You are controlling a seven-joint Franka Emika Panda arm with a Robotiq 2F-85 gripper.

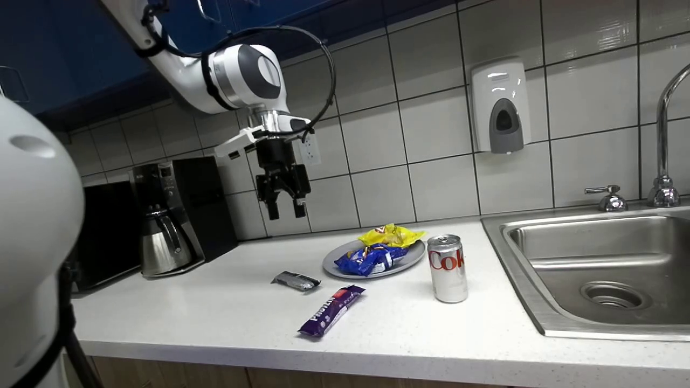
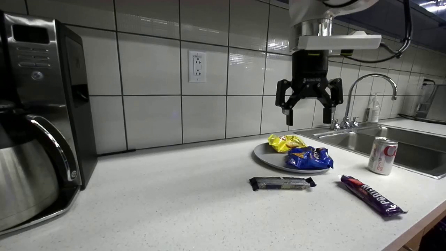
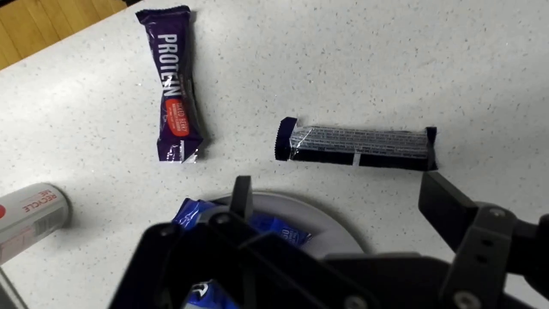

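Lying left-right, wrist view, gray bar point(image 3: 360, 143)

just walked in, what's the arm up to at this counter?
Nothing's in its grip: the end effector hangs open above the counter. Lying there are a silver-and-black bar and a purple protein bar, beside a gray plate bearing a yellow packet and a blue packet. A Coke can stands upright.
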